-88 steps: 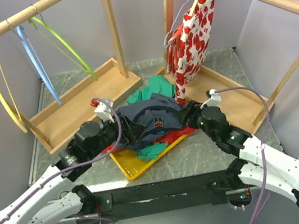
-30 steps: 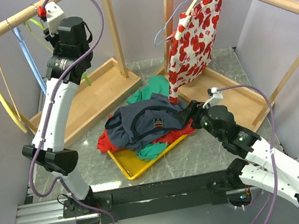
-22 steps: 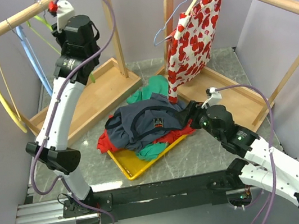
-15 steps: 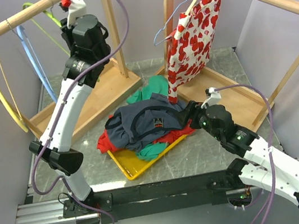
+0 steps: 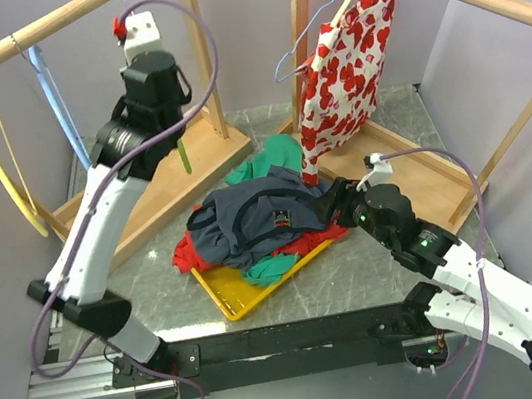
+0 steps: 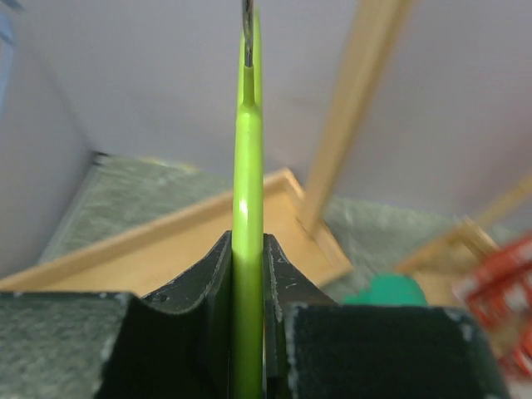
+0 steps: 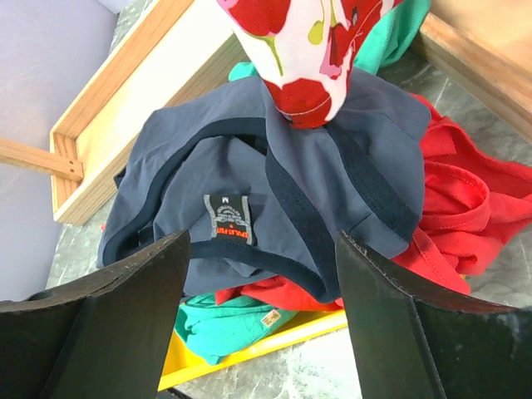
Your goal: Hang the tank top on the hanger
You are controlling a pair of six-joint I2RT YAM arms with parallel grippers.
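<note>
Since the earlier frames, the left arm had swung off the rail at the upper left, carrying the hanger toward frame centre. The tank top lay heaped over the yellow tray at the centre of the top view, well below and right of the left gripper. That gripper was clenched on the hanger, whose green bar ran straight up the wrist view, edge-on. The right gripper, jaws spread and holding nothing, sat just beside the garment's right edge and was the nearer arm.

yellow hanger, blue hanger, poppy-print cloth
</note>
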